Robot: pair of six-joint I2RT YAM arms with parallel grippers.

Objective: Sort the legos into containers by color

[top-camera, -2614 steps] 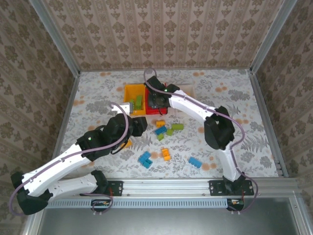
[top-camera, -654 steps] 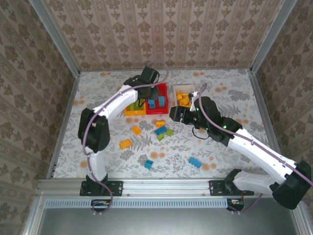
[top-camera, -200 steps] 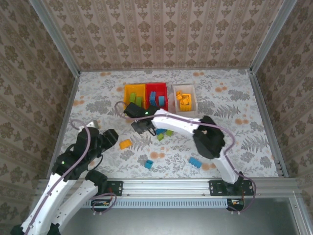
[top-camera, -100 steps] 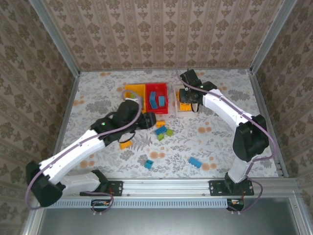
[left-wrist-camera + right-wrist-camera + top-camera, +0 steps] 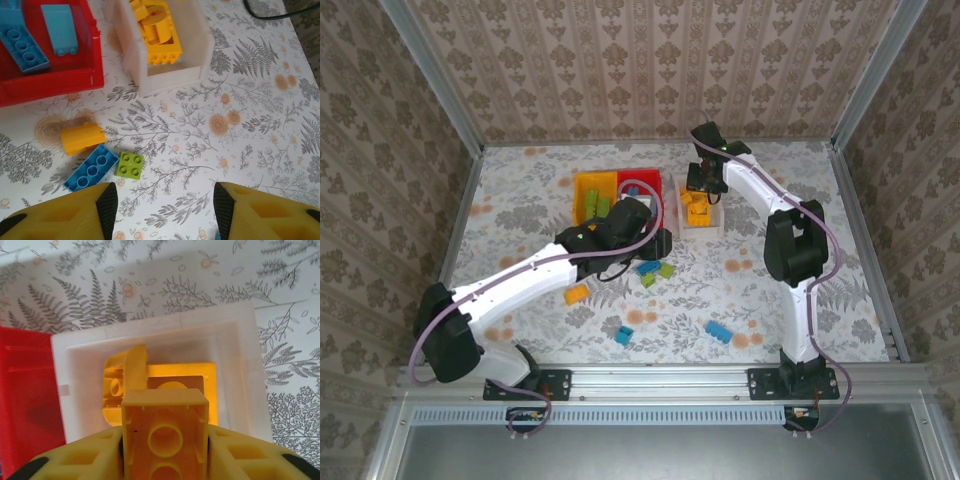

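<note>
- Floral table (image 5: 800,290), top view: red bin (image 5: 632,178) and yellow bin (image 5: 582,195) sit left of white bin (image 5: 705,226); right gripper (image 5: 698,182) over white bin's far end.
- Left wrist: left gripper (image 5: 162,200) jaws apart, empty; orange brick (image 5: 83,138), blue brick (image 5: 91,167), green brick (image 5: 130,164) lie on the table just off white bin's red-bin-side corner.
- Right wrist: right gripper clamps orange lego (image 5: 165,415) above white bin's orange pile (image 5: 125,375).

There's the left arm (image 5: 530,275) sprawled diagonally across mid-table, crowding the near side of the yellow bin (image 5: 585,190) and red bin (image 5: 642,180). Over the white bin (image 5: 150,325), the right gripper (image 5: 165,452) and its orange brick (image 5: 165,415) plug the mouth. Wide-open table (image 5: 865,260) far right.
</note>
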